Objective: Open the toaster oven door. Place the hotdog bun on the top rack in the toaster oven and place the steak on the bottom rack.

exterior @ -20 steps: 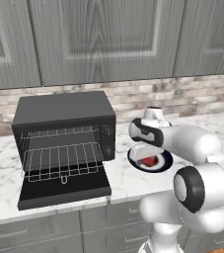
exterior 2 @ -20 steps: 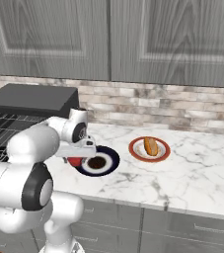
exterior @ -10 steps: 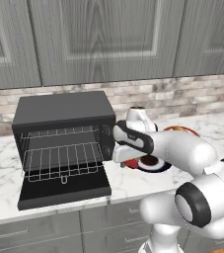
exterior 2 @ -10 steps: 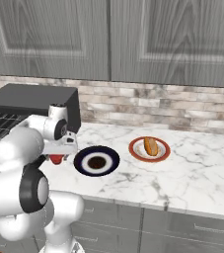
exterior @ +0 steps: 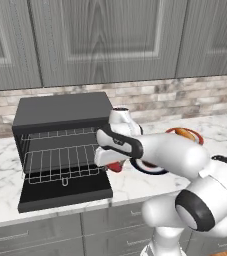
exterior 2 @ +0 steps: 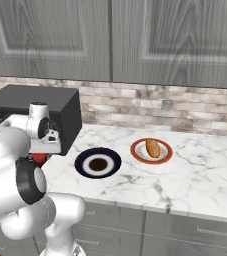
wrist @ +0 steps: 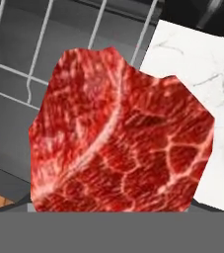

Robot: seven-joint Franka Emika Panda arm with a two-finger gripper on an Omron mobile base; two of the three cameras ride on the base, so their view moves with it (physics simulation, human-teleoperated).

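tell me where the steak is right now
The steak hangs in the gripper at the right front corner of the open toaster oven door, left of the dark plate.

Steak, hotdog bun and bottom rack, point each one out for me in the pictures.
steak (wrist: 118,133), hand view, middle of its marbled red face.
hotdog bun (exterior 2: 152,147), right base view, top of the roll on its orange plate.
bottom rack (exterior: 60,172), left base view, wires near the front loop.

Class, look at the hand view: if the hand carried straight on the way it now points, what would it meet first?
The hand grips the steak, which fills its line. Beyond the meat, it would likely meet the bottom rack and open toaster oven door near their right edge, beside the marble counter. Depth is unclear.
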